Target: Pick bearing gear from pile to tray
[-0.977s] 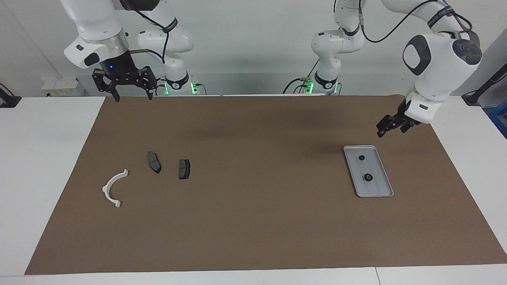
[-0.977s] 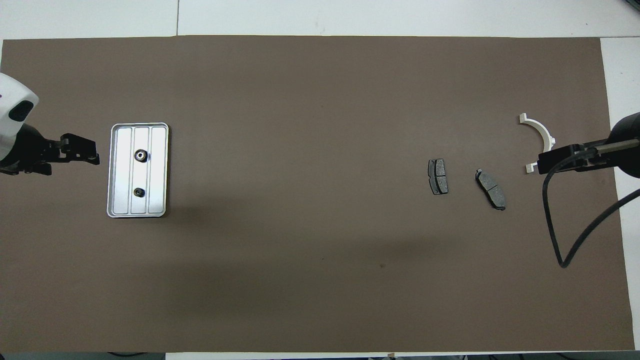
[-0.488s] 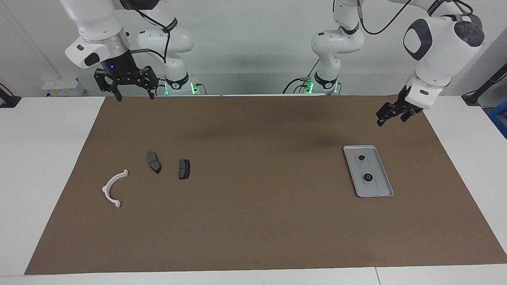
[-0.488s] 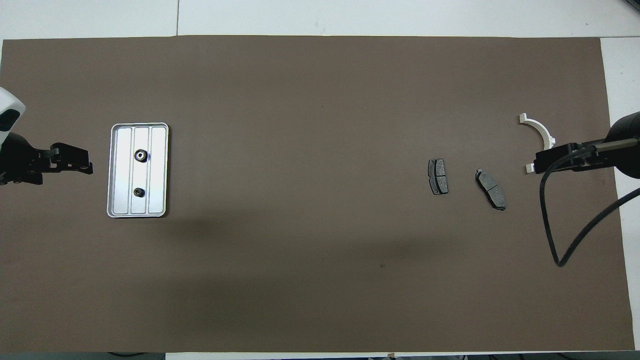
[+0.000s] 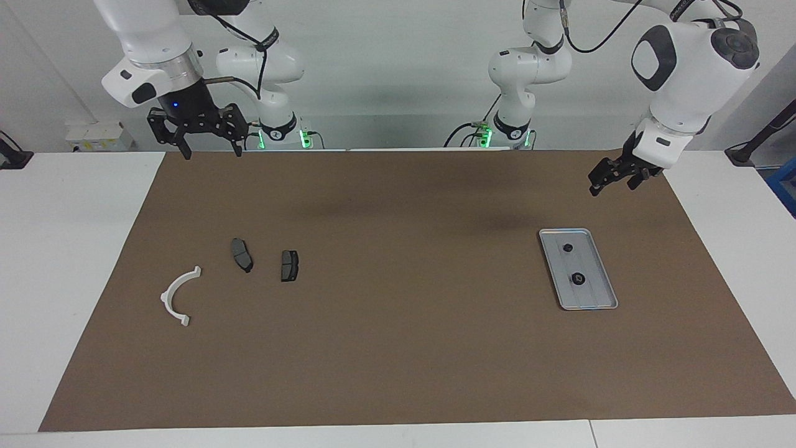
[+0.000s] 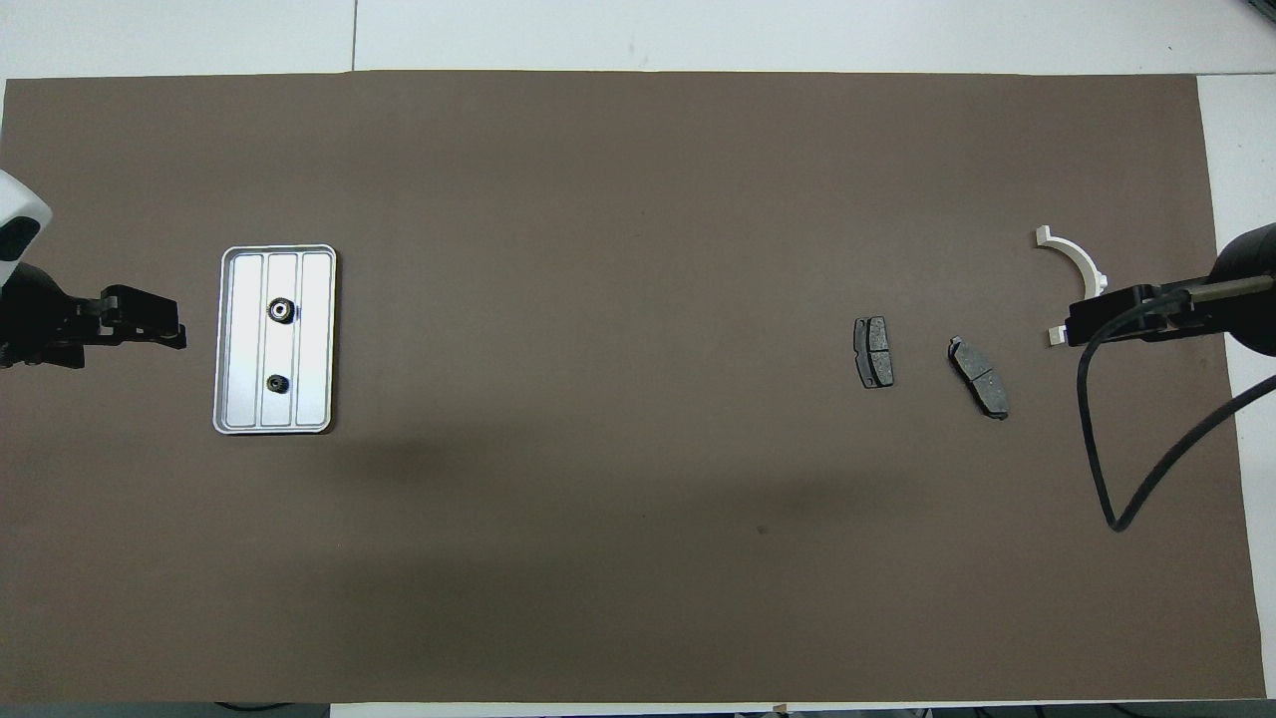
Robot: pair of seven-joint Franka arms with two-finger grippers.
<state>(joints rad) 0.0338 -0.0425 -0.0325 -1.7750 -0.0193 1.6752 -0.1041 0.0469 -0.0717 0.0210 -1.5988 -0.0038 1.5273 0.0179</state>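
While both arms hang raised above the brown mat (image 5: 398,348), nothing is held in either pincer. The left gripper (image 5: 612,177) is up over the mat near the middle of its short edge, toward the left arm's end of the desk, fingers spread, empty. The right gripper (image 5: 208,148) hangs over the mat near the middle of its short edge at the right arm's end, fingers (image 5: 185,152) spread and pointing down, empty.

The silver tray (image 5: 598,291) lies flat on the mat toward the left arm's end, long side running away from the robots. Two small black bearing gears sit in it: the smaller gear (image 5: 567,247) at the end nearer the robots, the larger gear (image 5: 578,279) toward the other end, the two apart along the centre ridge.

Remaining parts of the pile lie toward the right arm's end: two dark grey brake pads, one (image 5: 242,254) beside the other (image 5: 289,265), not touching, and a white arc bracket (image 5: 178,295) closer to the mat's short edge, slightly farther from the robots than the pads.
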